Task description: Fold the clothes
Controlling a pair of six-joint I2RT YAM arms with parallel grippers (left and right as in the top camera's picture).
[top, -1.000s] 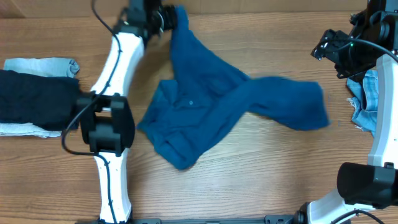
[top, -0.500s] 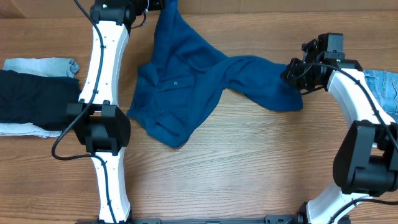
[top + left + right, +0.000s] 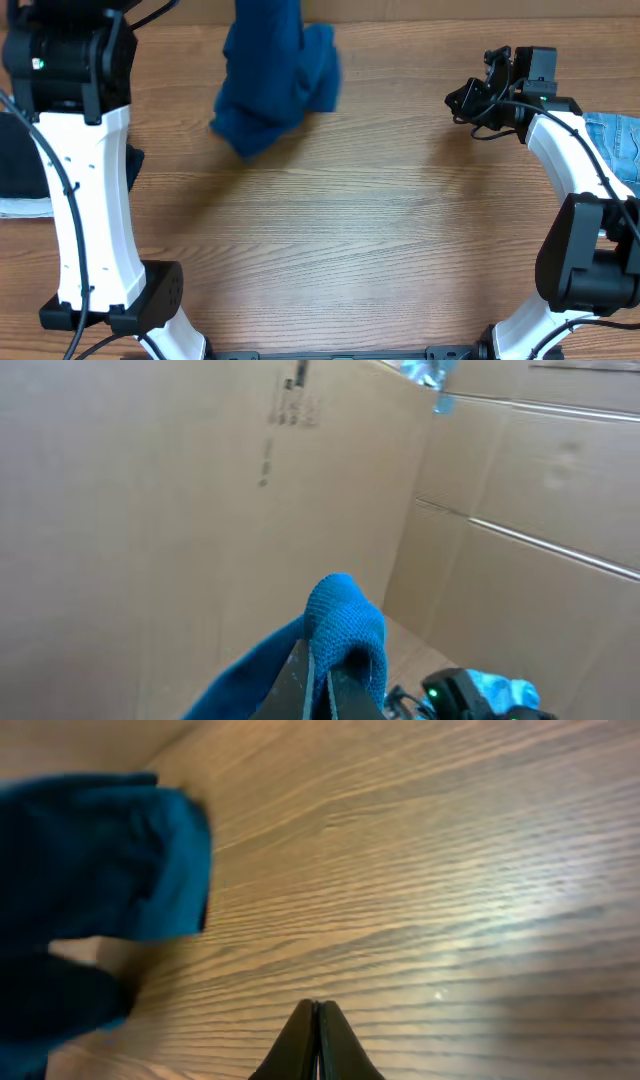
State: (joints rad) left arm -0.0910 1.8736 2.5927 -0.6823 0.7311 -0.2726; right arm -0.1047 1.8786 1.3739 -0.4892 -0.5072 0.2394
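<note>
Polo shirt [image 3: 270, 80] position: the royal-blue garment hangs as a bunched column over the far edge of the desk [image 3: 380, 220]. It is narrow at its top and wider toward its lower end. The overhead view does not show whether the lowest fold touches the desk. A soft shadow lies on the wood just beneath and beside the shirt.

Left jaws: pinching the polo shirt. In the left wrist view the fingers [image 3: 345, 700] are closed on a rounded fold of blue knit that bulges above the fingertips. More fabric trails down and away from this grip point. Cardboard panels [image 3: 130, 510] stand behind the shirt. The left arm [image 3: 85, 200] rises close to the overhead camera, beside the shirt.

Right jaws: pressed together with nothing between them. In the right wrist view the fingertips meet in a thin line above bare wood, apart from the polo shirt, which fills the left side of that view. The right arm [image 3: 560, 130] has its wrist turned toward the shirt and is well apart from it.

Other items: a light-blue denim piece [image 3: 618, 140] lies well apart from the polo shirt, beyond the right arm. A near-black garment [image 3: 12, 160], with a pale cloth [image 3: 22, 207] showing at its edge, lies well apart from the shirt, beyond the left arm.
</note>
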